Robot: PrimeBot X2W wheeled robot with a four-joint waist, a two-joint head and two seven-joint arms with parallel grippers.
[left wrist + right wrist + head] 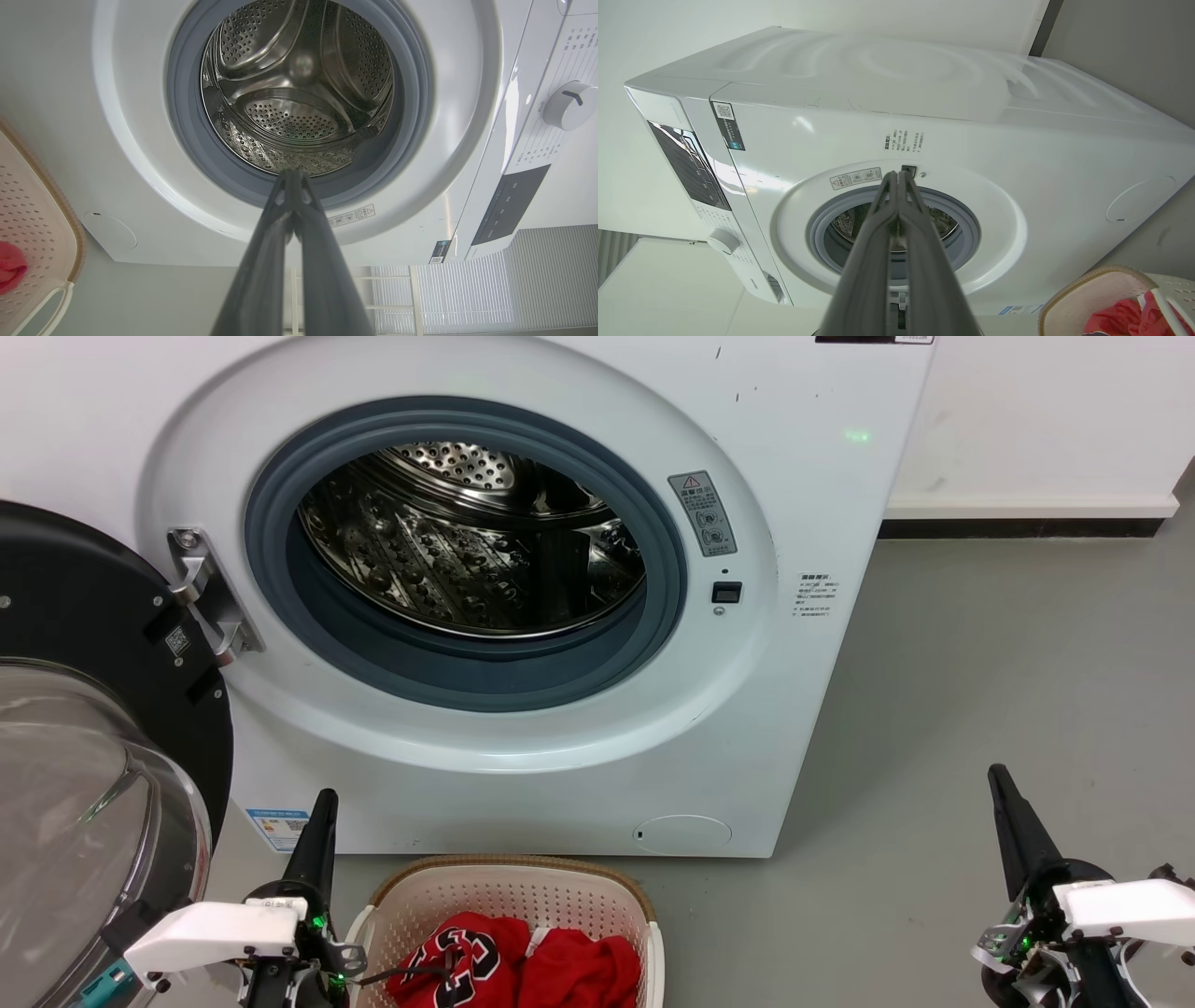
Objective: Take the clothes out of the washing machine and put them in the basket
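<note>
There is one washing machine [523, 747], with one steel drum [467, 560], one glass door [84, 803] and one control dial [567, 105]. There is one basket [509, 865]. The clothes [504, 957] in it appear to number two, one numbered jersey [462, 957] and one plain red piece [583, 973], though they lie bunched together. There are two tools: the left tool [326, 800] and the right tool [997, 775].

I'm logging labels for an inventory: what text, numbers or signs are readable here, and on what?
"23", creased and upside down: red jersey in the basket.
Warning triangle sign: grey sticker on the washing machine.
Too small to read: white sticker, blue label, control panel.
</note>
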